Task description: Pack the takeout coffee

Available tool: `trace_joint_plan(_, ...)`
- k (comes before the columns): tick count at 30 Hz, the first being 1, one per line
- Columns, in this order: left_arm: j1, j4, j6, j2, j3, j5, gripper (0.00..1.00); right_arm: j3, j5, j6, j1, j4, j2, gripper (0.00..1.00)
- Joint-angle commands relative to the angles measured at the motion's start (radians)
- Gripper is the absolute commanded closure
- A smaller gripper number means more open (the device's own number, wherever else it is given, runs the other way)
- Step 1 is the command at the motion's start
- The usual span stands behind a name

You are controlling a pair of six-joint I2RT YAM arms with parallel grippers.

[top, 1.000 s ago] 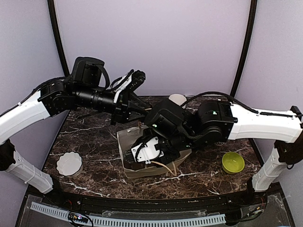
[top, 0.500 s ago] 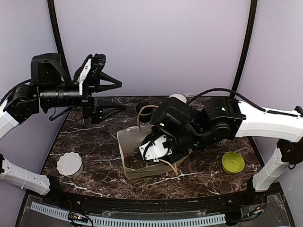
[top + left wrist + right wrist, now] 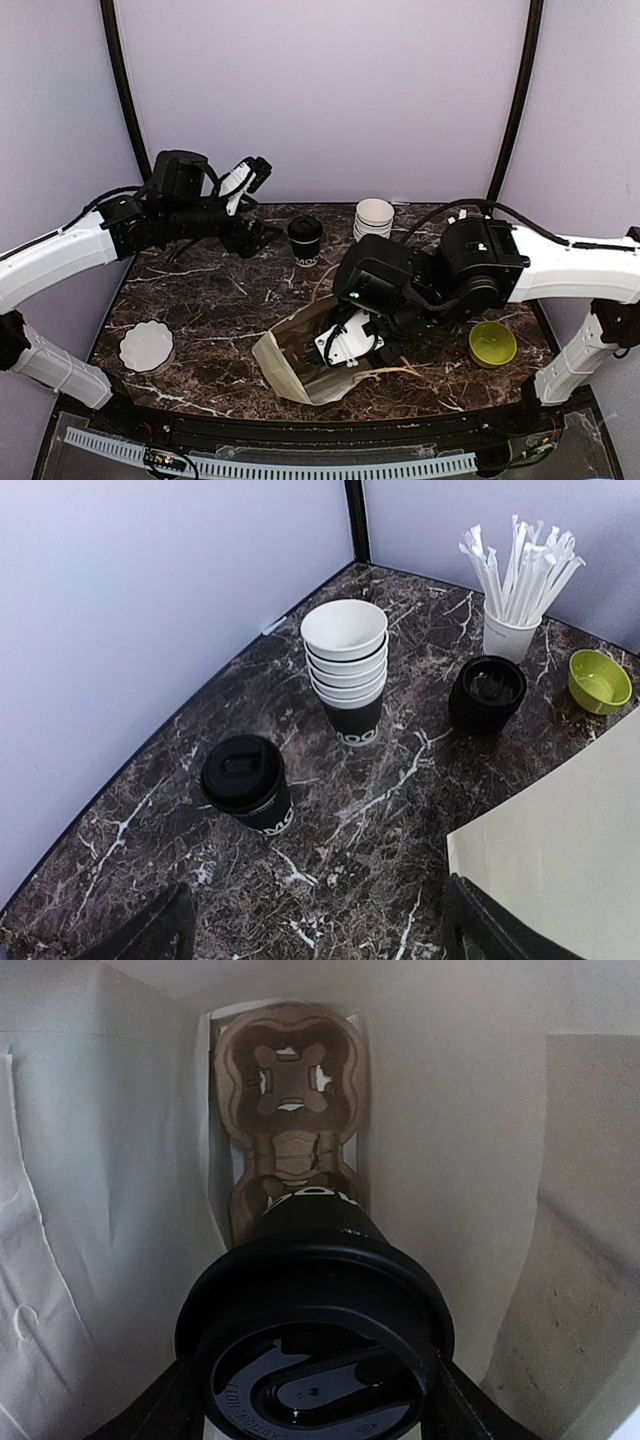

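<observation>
Right fingers [image 3: 160, 1415] grip a black-lidded coffee cup [image 3: 315, 1350] inside the paper bag [image 3: 100, 1160], above its cardboard carrier [image 3: 290, 1110]. Left fingers [image 3: 160, 930] gape empty near a second lidded cup [image 3: 245, 780] on the marble surface [image 3: 400, 770], its white lettering partly legible.

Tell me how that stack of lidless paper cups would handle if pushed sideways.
The stack of cups stands tall on one narrow base, so a high push would probably tip it. Empty paper, it looks light and would likely slide on the glossy table if pushed low. Its open rims may crumple if squeezed.
</observation>
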Motion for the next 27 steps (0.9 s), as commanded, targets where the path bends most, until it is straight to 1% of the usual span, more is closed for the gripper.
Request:
trace_joint_plan(1, 0.012, 0.105, -0.016, 0.014, 0.000, 0.037, 0.13, -0.027, 0.010, 0.009, 0.028, 0.006, -0.006, 0.52)
trace_joint_plan(5, 0.021, 0.127, -0.028, 0.029, -0.012, 0.066, 0.13, -0.073, 0.032, 0.014, 0.028, 0.066, -0.010, 0.52)
trace_joint_plan(10, 0.033, 0.118, -0.029, 0.041, -0.023, 0.069, 0.13, -0.142, 0.034, -0.005, 0.028, 0.120, -0.032, 0.53)
trace_joint_plan(13, 0.043, 0.116, -0.029, 0.053, -0.022, 0.071, 0.13, -0.175, 0.064, -0.019, 0.027, 0.152, -0.053, 0.53)
trace_joint_plan(20, 0.062, 0.106, -0.032, 0.089, -0.006, 0.087, 0.13, -0.284, 0.164, -0.055, -0.010, 0.285, -0.083, 0.53)
trace_joint_plan(24, 0.064, 0.086, -0.029, 0.116, 0.014, 0.091, 0.13, -0.316, 0.165, -0.071, -0.035, 0.339, -0.096, 0.53)
trace_joint_plan(27, 0.067, 0.077, -0.029, 0.127, 0.025, 0.097, 0.13, -0.324, 0.137, -0.073, -0.049, 0.344, -0.094, 0.53)
